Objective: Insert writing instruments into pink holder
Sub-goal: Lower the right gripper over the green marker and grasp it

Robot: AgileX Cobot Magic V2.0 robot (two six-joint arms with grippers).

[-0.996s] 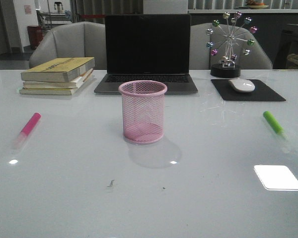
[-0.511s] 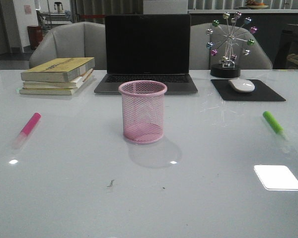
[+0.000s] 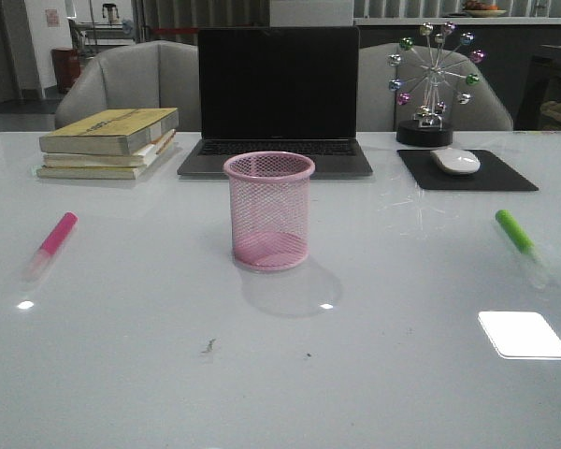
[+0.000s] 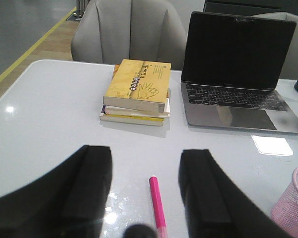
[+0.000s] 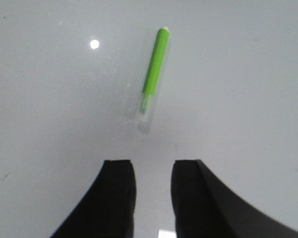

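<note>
The pink holder stands upright at the middle of the white table, in front of the laptop; the pink marker lies flat well to its left, the green marker flat well to its right, near the mouse pad; in the left wrist view the pink marker lies on the table between the spread fingers of the left gripper, untouched; the right gripper hangs above bare table with a narrow gap between its fingers, holding nothing, the green marker lying just beyond its fingertips; a stack of books sits at the far left.
</note>
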